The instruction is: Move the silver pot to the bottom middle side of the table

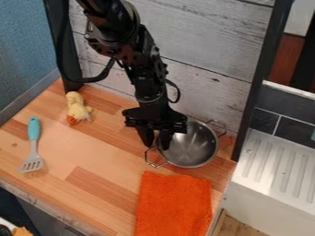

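"Pincer (156,143) hung at the left rim of the silver pot (195,148), fingers apart; contact, could not tell."

"And the silver pot's position?"

"Sat upright, right side of the table (92,154), just behind the orange cloth (175,203); spatula (34,130) and yellow toy (77,109) lay well left."

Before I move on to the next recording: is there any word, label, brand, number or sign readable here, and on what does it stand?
None can be read.
I see no lettering on the silver metal pot, the slotted spatula with a turquoise handle, the bright orange cloth or the yellow soft toy.
Black robot arm: any marking is too small to read.
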Controlling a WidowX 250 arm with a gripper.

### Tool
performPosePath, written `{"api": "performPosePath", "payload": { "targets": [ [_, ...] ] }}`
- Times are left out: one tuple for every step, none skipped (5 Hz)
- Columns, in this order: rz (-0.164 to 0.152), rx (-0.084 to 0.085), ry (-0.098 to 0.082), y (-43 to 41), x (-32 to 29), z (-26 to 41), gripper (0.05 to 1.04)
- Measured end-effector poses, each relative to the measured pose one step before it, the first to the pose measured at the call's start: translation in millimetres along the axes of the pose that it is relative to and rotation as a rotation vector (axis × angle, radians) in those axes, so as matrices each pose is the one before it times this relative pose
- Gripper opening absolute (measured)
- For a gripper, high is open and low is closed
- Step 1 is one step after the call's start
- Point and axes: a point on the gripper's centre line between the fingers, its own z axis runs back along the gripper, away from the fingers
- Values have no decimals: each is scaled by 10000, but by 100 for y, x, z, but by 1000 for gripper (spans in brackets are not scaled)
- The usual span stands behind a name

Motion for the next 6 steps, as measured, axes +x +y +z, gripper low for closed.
{"api": "performPosePath", "payload": {
  "targets": [
    [11,-28,-66,33,-83,-64,158],
    [127,-35,6,128,-77,51,92],
    [358,-252,239,1119,-342,304,85],
    [410,-185,-380,1443,194,1719,80],
    [359,-222,-355,1305,229,2078,70],
    [533,-146,-487,2447,365,2642,69]
  ]
}}
